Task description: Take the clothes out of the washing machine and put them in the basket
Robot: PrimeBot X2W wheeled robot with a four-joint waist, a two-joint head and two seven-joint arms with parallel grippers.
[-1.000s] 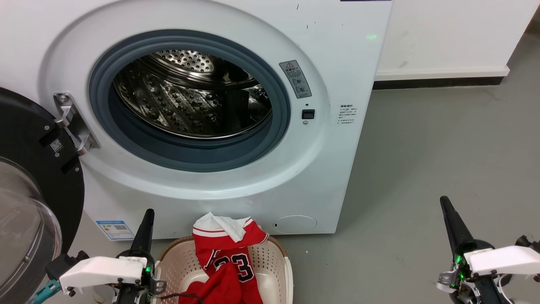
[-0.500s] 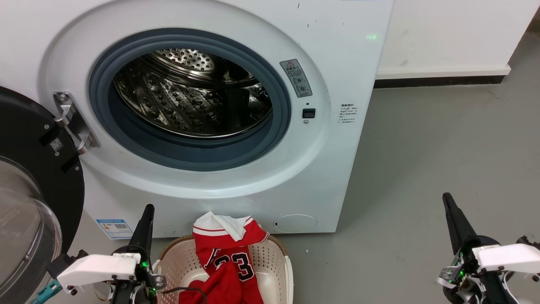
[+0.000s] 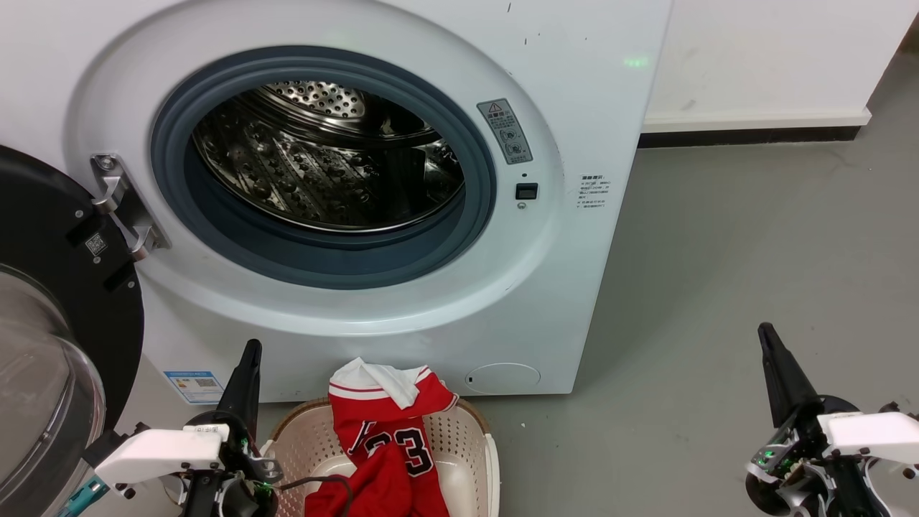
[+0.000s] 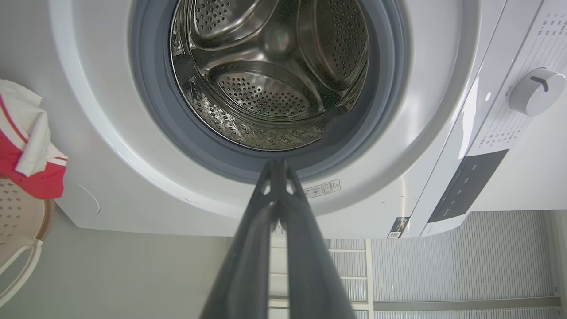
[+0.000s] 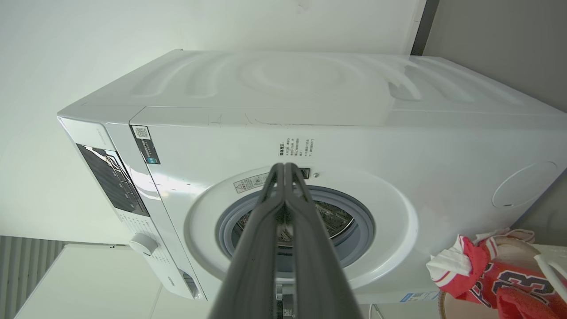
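The red jersey with the number 23 (image 3: 388, 445) lies in the cream basket (image 3: 467, 438), its white collar hanging over the far rim. The basket stands on the floor just in front of the white washing machine (image 3: 567, 108). The machine's steel drum (image 3: 323, 165) holds nothing that I can see. My left gripper (image 3: 251, 346) is shut, low at the basket's left. My right gripper (image 3: 764, 330) is shut too, far right over the floor. The jersey (image 4: 26, 150) and basket (image 4: 17, 212) sit at the left wrist view's left edge, and the jersey (image 5: 491, 270) at the right wrist view's lower right.
The washer's black-rimmed glass door (image 3: 50, 373) hangs open at the far left, close to my left arm. Grey floor (image 3: 754, 251) stretches to the right of the machine, up to a white wall with a dark skirting (image 3: 747, 136).
Both gripper tips sit slightly higher in the head view and the right gripper has drifted a little right. The jersey and basket have not moved.
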